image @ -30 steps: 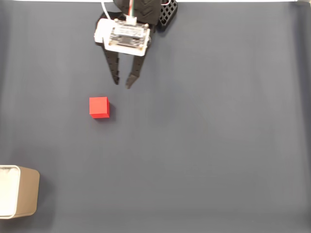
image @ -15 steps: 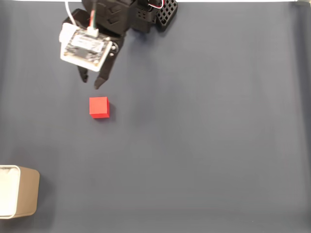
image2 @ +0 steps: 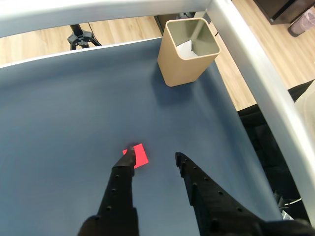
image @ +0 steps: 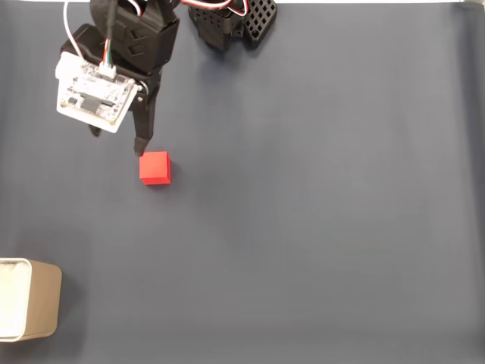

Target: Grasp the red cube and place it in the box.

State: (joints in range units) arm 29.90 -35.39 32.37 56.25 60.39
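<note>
The red cube (image: pixel 154 167) lies on the dark mat, left of centre in the fixed view. My gripper (image: pixel 118 141) stands open just above and left of it, one fingertip (image: pixel 142 149) almost at the cube's top left corner, the other mostly hidden under the white circuit board (image: pixel 95 95). In the wrist view the gripper (image2: pixel 154 154) is open and holds nothing. The cube (image2: pixel 141 156) lies on the mat by the left fingertip (image2: pixel 130 150), which covers part of it. The tan box (image: pixel 30 298) stands at the lower left edge of the fixed view, and the box (image2: pixel 188 46) stands upright and far ahead in the wrist view.
The black arm base (image: pixel 231 19) sits at the top edge of the mat (image: pixel 318 212). In the wrist view the mat's edge (image2: pixel 231 110) runs down the right side past the box, with a white frame bar (image2: pixel 256 83) and wooden floor beyond.
The arm has swung left across the fixed view, and its open fingers have come down towards the cube's upper left corner. Cube and box have not moved.
</note>
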